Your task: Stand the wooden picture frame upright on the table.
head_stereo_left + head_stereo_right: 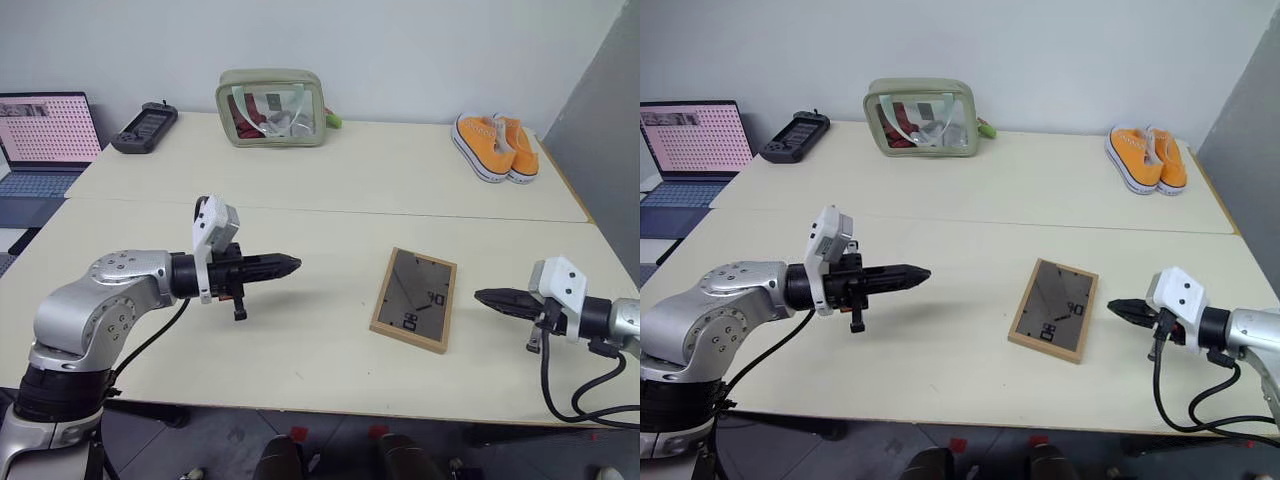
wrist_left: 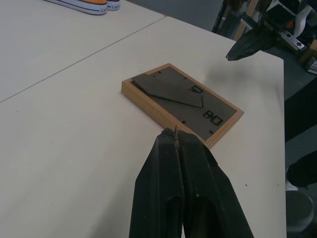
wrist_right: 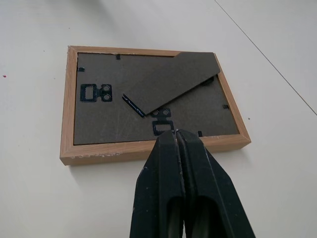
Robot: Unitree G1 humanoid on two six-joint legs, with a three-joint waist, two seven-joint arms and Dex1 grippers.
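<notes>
No words or brand names can be read; the wooden picture frame [image 1: 414, 299] bears only dark, numeral-like marks.

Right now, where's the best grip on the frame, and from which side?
Probably the long wooden edge nearest the right gripper, approached from the right. The frame lies flat, back up, prop folded nearly flat; its raised rim is the only part to pinch.

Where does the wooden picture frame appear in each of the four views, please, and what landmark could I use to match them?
Left eye view: wooden picture frame lying flat, right of centre, between both grippers.
Right eye view: same spot, frame right of centre.
Left wrist view: frame mid-picture, just beyond the shut left gripper.
Right wrist view: frame dark back up, beyond the shut right gripper.
Shared landmark: the table seam.
</notes>
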